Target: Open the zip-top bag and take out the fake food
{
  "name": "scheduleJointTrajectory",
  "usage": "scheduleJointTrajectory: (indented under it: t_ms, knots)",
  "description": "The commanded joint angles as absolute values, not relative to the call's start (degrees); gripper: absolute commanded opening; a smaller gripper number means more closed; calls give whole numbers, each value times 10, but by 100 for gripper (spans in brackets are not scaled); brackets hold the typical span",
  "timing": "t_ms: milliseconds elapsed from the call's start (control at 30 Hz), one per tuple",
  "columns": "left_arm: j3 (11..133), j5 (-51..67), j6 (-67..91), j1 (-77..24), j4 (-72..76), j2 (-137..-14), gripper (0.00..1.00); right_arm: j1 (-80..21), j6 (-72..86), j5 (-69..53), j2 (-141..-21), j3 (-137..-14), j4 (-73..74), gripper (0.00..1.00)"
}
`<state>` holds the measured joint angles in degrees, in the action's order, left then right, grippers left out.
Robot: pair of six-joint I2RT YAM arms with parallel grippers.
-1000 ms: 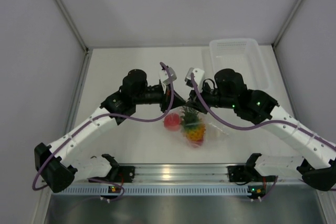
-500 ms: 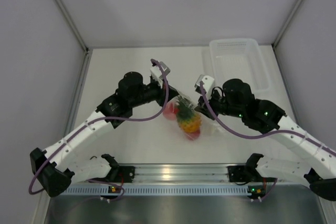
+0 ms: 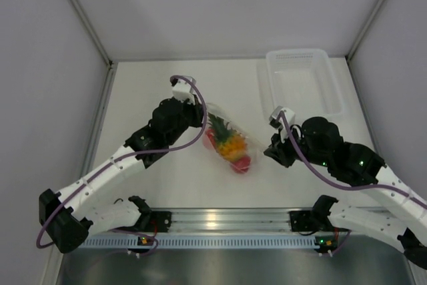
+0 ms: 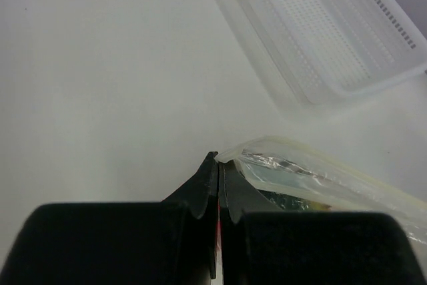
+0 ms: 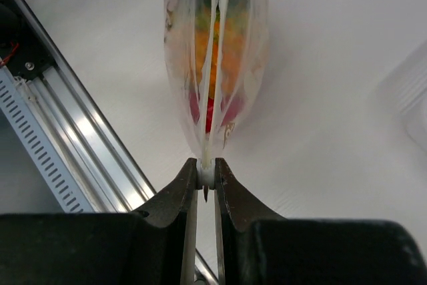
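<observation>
1. The left hand (image 4: 218, 165) sat at the far-left end of the bag. Its fingers were pressed together on a corner of the zip-top bag (image 3: 253, 143), where the thick edge strip begins.
2. From that corner the bag ran diagonally toward the near right, pulled long and fairly taut between the two hands over the middle of the worktop (image 3: 153, 78). Whether its belly touched the surface could not be told.
3. The fake food was all inside. The toy pineapple (image 3: 229, 143) lay along the bag's long axis with its green crown toward the left hand. One of the red fruits (image 3: 241, 163) sat at the near end and another just left of the pineapple.
4. The right hand (image 5: 207, 175) held the opposite, near-right end, its fingers nipped on a thin white edge of the plastic. From its wrist view the bag stretched straight away from the fingertips.
5. The plastic bin (image 3: 303, 75) stood at the far right, well apart from the bag.
6. Both hands were equally close, one at each end of the same axis, so the next move probably depends on drawing them apart along that diagonal. Whether the mouth had parted was unclear.
</observation>
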<state>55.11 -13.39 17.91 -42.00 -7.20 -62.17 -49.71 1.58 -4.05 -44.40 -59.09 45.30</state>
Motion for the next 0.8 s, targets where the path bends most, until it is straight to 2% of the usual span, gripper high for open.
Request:
scheduleJointTrajectory:
  t_ms: [0,133,300,333,400,467,633,767]
  knots:
    - [551,-287,199,-406,-22,-604,0,-496,27,-48,-453,-628,512,0]
    - [563,-290,229,-395,-43,-614,0,-497,31,-61,-478,-614,530,0]
    - [550,-143,210,-388,24,-622,0,-497,40,-93,-464,-604,488,0]
    - [547,-85,202,-388,37,-621,0,-497,43,-97,-459,-603,481,2]
    - [533,-42,191,-388,69,-616,0,-497,45,-100,-453,-600,469,13]
    - [522,-3,174,-387,89,-612,0,-497,47,-67,-447,-601,462,27]
    - [505,97,135,-385,120,-611,0,-496,67,59,-450,-627,457,36]
    - [505,160,120,-384,126,-619,0,-492,70,99,-468,-649,426,36]
